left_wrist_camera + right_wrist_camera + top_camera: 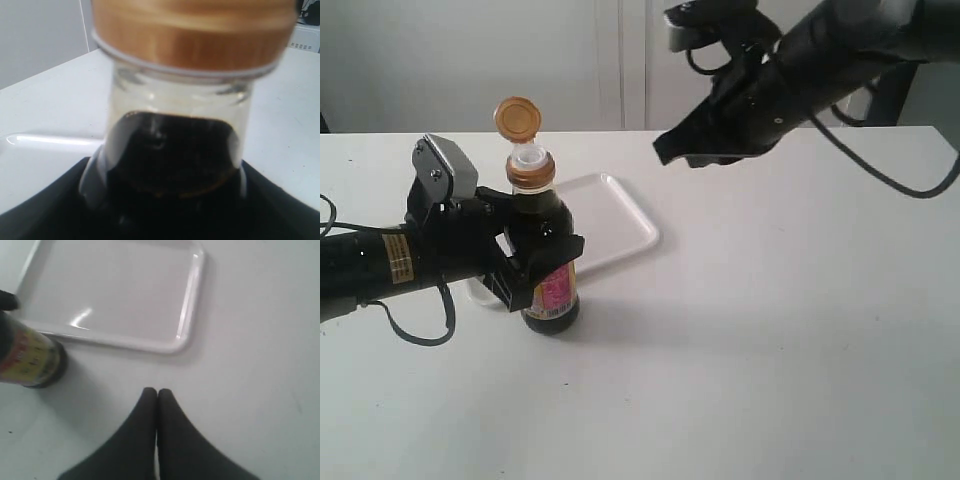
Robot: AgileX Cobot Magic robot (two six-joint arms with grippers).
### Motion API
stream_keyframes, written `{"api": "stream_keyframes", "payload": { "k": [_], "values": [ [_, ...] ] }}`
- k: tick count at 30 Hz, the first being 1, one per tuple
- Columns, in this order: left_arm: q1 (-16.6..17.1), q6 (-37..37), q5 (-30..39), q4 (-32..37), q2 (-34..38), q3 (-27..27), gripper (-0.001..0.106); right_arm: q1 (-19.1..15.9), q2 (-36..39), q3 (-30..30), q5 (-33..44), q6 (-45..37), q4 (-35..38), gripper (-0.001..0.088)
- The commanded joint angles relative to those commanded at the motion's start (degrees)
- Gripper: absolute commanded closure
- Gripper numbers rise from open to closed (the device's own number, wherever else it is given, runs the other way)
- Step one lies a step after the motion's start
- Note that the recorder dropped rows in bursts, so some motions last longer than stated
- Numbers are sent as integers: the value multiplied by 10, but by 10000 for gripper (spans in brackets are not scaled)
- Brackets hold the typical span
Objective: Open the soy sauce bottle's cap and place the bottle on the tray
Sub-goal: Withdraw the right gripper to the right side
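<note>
The soy sauce bottle (549,285) stands upright on the white table just in front of the tray (620,225). Its copper-orange cap (517,118) is flipped up on its hinge, baring the white spout (529,155). My left gripper (542,245) is shut on the bottle's body below the shoulders; in the left wrist view the bottle's neck (175,145) and collar (192,35) fill the frame. My right gripper (665,152) hangs in the air to the right of the tray, shut and holding nothing. The right wrist view shows its fingertips (157,392) pressed together above bare table, the tray (190,315) and bottle (30,357) beyond.
The white table (770,350) stretches wide to the right and front of the bottle. A pale wall (470,60) rises behind the table's far edge. Black cables (910,185) trail from the right arm.
</note>
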Motion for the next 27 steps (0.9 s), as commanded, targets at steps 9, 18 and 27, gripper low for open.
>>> {"api": "stream_keyframes", "payload": {
  "k": [9, 18, 27],
  "values": [
    [0, -17, -8, -6, 0, 0, 1053, -49, -58, 95, -28, 12, -19, 868],
    [0, -22, -9, -16, -40, 0, 1053, -82, -110, 209, -37, 5, -48, 868],
    [0, -22, -8, -70, -93, 0, 1053, -83, -134, 267, -113, 11, -43, 868]
  ]
}}
